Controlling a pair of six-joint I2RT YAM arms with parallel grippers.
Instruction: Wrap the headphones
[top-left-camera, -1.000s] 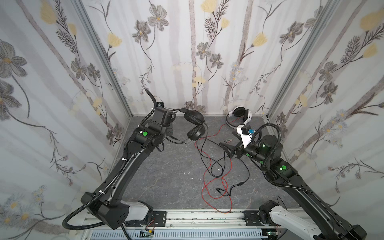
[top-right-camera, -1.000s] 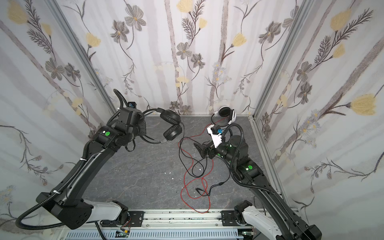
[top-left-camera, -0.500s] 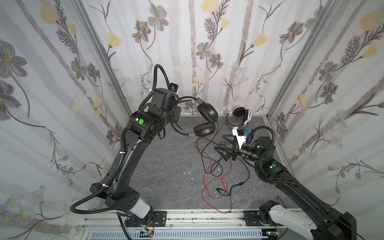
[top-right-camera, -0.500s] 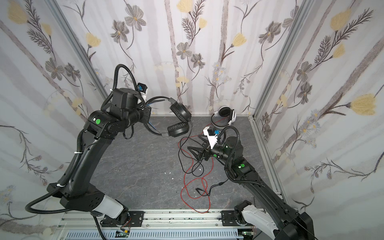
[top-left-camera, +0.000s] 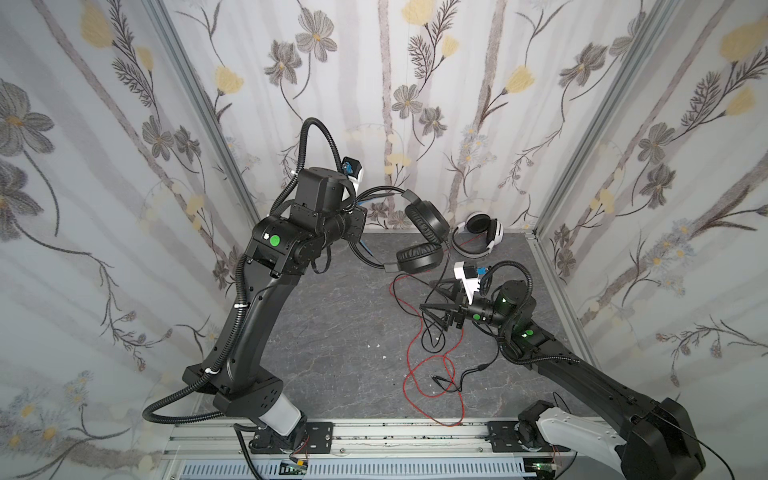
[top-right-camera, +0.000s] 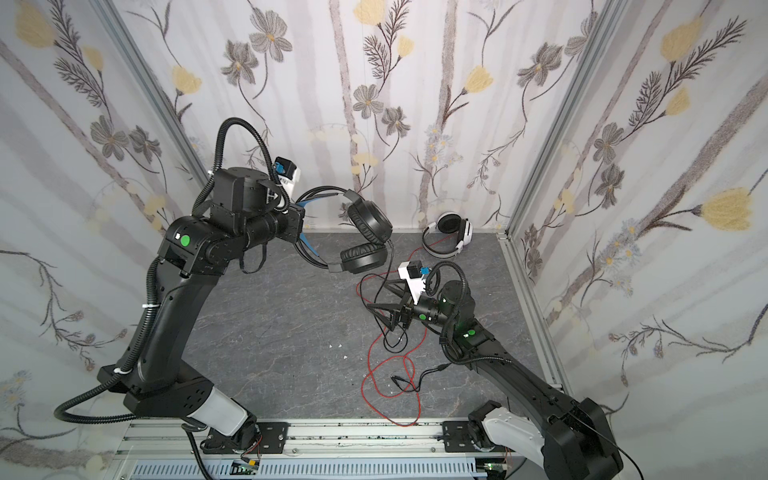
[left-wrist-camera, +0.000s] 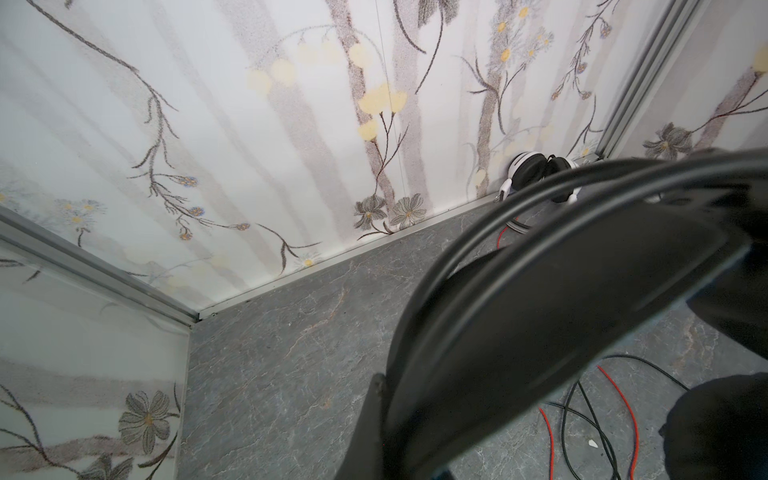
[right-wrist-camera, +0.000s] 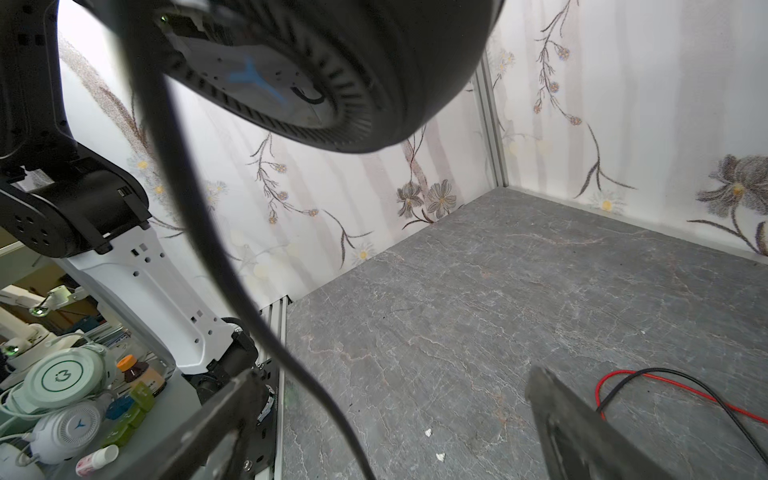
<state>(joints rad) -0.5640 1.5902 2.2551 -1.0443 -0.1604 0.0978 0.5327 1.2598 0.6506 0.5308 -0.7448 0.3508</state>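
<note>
Up off the tabletop (top-left-camera: 332, 332) comes the black headset (top-left-camera: 419, 257) since a moment ago: the left arm has carried it higher and toward the middle. The right arm has edged in under it.

- Left gripper (top-left-camera: 358, 200): clenched tight on the headband, the blue inner band showing just beside the jaws in a top view (top-right-camera: 309, 204). Both earcups hang free in the air, clear of the surface.
- Why held so, as I read it: raised like this, the black cable (top-left-camera: 432, 328) drops from the upper earcup and leaves the headset free to take turns of cord.
- Right gripper (top-left-camera: 430, 296): spread fully wide, holding nothing. It sits low beneath the lower earcup. In the right wrist view the black cable (right-wrist-camera: 232, 266) hangs down between the two fingers (right-wrist-camera: 216, 419), not pinched. Looks placed to catch the cord.
- Slack of the black cable lies on the tabletop, tangled with the red cable (top-left-camera: 415, 361).
- White headset (top-left-camera: 482, 232): resting at the back wall near the right corner, untouched, its red cable trailing forward. Not yet wrapped.
</note>
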